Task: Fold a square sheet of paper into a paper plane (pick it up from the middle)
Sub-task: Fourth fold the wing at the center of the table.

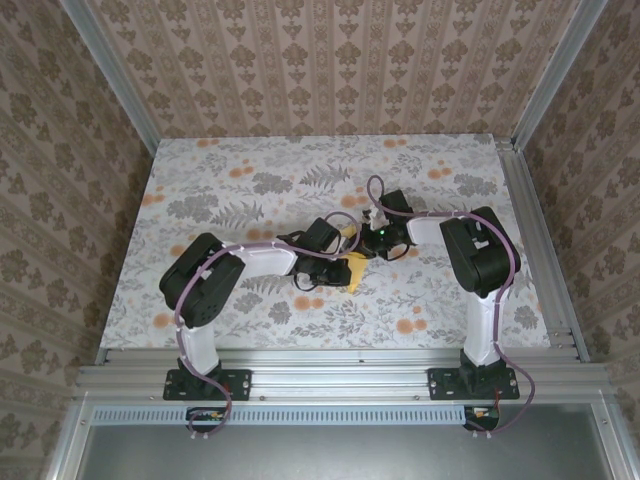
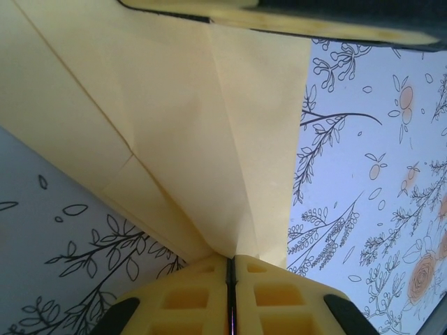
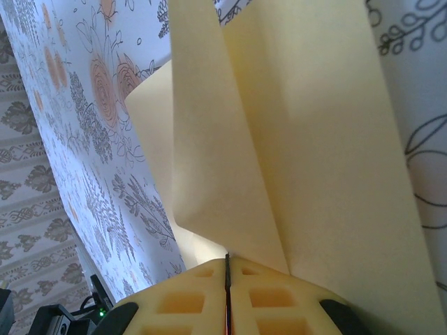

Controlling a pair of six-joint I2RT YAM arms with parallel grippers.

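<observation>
Sheet of paper [image 2: 181, 139]: pale yellow and plain, already folded. Several straight creases and overlapping flaps run towards one narrow end.
Position of the sheet: near the middle of the table [image 1: 200, 180], slightly towards its near edge, between the two wrists in the top view.
Contact with the surface: cannot be told. In both wrist views the flaps stand up from the fingers, with the printed cover behind them.
Left gripper [image 2: 230, 262]: its yellow fingers [image 2: 188, 300] are pressed together, with only a thin dark seam between them. They are clamped on the narrow end of the sheet, where the creases meet.
Right gripper [image 3: 227, 259]: its yellow fingers [image 3: 272, 300] are likewise pressed together and pinch an edge of the sheet. Two flaps rise away from the seam, one on each side.
Arms: both reach inwards from the near edge, the left from the left base and the right from the right base. The wrists nearly meet over the sheet.
Table cover: pale, printed with grey leaves and small orange flowers.
Surroundings: patterned wallpaper [image 1: 330, 60] on three sides and a metal frame [image 1: 340, 365] along the near edge.
</observation>
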